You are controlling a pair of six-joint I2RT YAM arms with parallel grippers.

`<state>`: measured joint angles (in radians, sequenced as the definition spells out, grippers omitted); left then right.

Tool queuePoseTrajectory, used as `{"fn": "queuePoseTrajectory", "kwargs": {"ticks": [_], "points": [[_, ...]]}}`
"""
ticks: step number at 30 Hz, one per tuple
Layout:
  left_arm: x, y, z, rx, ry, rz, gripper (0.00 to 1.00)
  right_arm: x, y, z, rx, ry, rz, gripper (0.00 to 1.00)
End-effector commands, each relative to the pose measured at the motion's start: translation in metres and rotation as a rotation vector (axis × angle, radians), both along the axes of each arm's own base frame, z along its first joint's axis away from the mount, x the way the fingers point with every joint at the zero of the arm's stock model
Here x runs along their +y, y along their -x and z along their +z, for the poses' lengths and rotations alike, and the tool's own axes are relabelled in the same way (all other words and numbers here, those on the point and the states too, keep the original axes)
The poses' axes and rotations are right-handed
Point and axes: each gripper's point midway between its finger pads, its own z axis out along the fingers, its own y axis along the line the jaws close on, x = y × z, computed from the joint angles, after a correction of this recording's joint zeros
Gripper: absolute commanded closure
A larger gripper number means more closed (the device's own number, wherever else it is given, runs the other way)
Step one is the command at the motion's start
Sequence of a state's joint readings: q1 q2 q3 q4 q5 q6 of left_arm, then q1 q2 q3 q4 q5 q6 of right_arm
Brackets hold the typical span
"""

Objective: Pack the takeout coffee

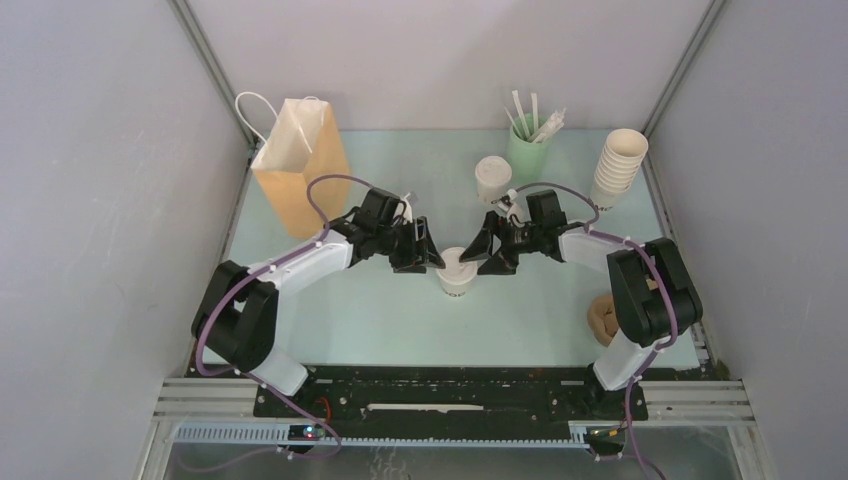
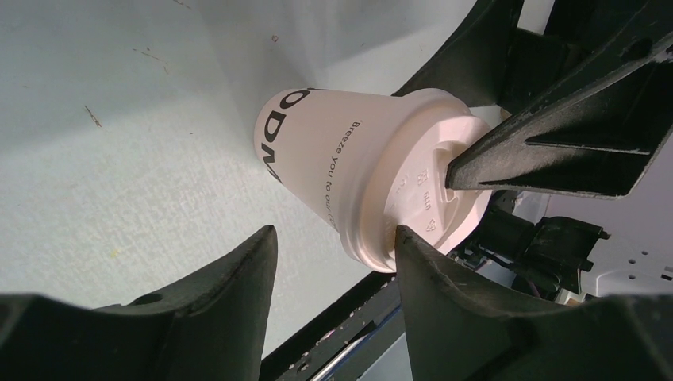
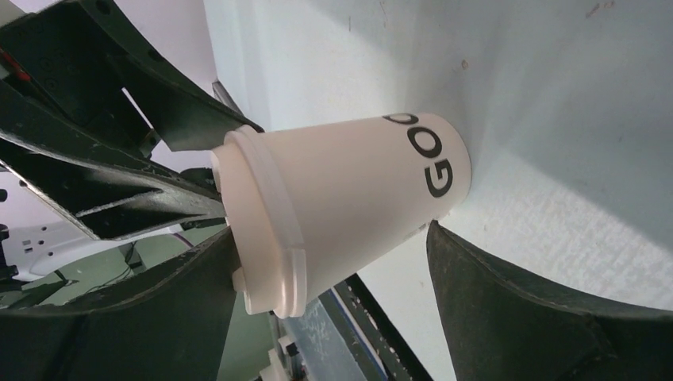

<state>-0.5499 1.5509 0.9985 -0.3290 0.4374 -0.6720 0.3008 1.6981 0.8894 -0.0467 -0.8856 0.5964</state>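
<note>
Takeout coffee cup point(image 1: 455, 272) is seen upright at mid-desk, printed paper wall, white plastic lid point(image 2: 428, 190) seated on top. It is flanked by both arms. The left gripper point(image 1: 424, 258) is held partly open, the lid rim sitting at the gap between its fingertips; no closed hold is shown. The right gripper point(image 1: 488, 255) is spread wide around the cup with nothing clamped, and one of its fingers is laid against the lid top in the left wrist view.

Handling, judged: the cup is expected to be light, with a thin wall that is easily dented and a smooth tapered side that may slip. Whether it is filled cannot be told. The lid could be popped by a hard squeeze, so hold is best taken on the wall just under the rim, gently, with the cup kept upright.

A second lidded cup point(image 1: 492, 178) is stood farther back, just beside a green cup point(image 1: 527, 152) filled with white sticks point(image 1: 535, 115). A stack of lidless cups point(image 1: 618, 165) is stood at far right. A brown paper bag point(image 1: 300, 165) is stood open at far left, well apart from the cup; its inside is not shown. A small brown object point(image 1: 603, 318) by the right arm is not identified.
</note>
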Motion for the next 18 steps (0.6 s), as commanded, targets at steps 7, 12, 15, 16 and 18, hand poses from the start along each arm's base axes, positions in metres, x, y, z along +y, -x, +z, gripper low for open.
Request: {"fn": "queuePoseTrajectory", "kwargs": {"ticks": [7,12,15,16,18], "points": [[0.025,0.017,-0.036,0.062,-0.18,-0.007,0.4,0.006,0.015,0.04,0.05,-0.099,0.037,0.01],[0.023,0.015,-0.034,0.057,-0.183,-0.009,0.4,0.005,0.02,0.026,0.064,-0.068,0.056,0.04],[0.023,0.017,-0.038,0.068,-0.189,-0.009,0.4,-0.002,0.026,-0.009,0.111,-0.019,0.063,0.12],[0.024,0.018,-0.039,0.07,-0.193,-0.009,0.4,-0.003,0.028,-0.02,0.127,-0.024,0.06,0.17],[0.026,0.021,-0.045,0.078,-0.204,-0.007,0.41,-0.008,0.033,-0.042,0.155,-0.003,0.048,0.23]]}}
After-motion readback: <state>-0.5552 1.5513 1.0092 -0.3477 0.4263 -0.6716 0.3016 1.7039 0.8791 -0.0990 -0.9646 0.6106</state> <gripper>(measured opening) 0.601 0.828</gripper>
